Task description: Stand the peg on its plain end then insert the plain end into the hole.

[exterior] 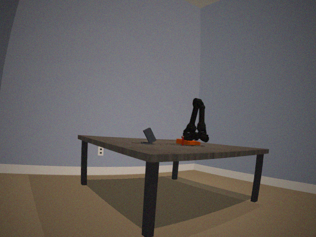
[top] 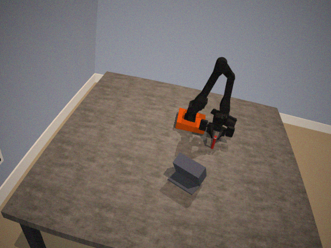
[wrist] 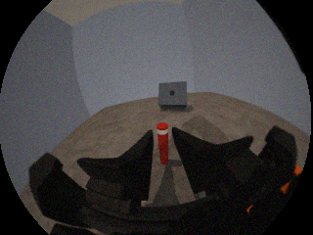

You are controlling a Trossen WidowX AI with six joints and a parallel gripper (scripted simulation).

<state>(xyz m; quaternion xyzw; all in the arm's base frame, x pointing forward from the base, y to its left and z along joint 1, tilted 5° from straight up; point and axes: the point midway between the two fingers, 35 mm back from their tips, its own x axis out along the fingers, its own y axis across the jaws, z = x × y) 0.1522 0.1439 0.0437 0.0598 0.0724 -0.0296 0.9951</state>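
Going left to right in the top view: the sloped panel [top: 190, 170] sits a bit below centre of the frame on the table [top: 93, 149], its holed face turned away from this camera; up and to the right of it is the orange base [top: 186, 123] with the black arm [top: 224, 80] folded over it; right of that the gripper [top: 216, 134] hangs low over the table, and the red peg [top: 213, 142] stands upright just under it, near the panel but apart from it.

The wrist view is the useful one; the peg [wrist: 162, 144] is dead centre, upright, white band at its top end so it looks like it's resting on the plain end; the dark fingers sit either side with a slim gap showing, so the jaws look eased partway apart and not really gripping anything. The panel [wrist: 174, 94] and its hole are straight ahead, upper middle of that frame.

So as a guess: stand-up step basically done, release under way; regrasp, insertion into the hole, final let-go and retreat all still to do.
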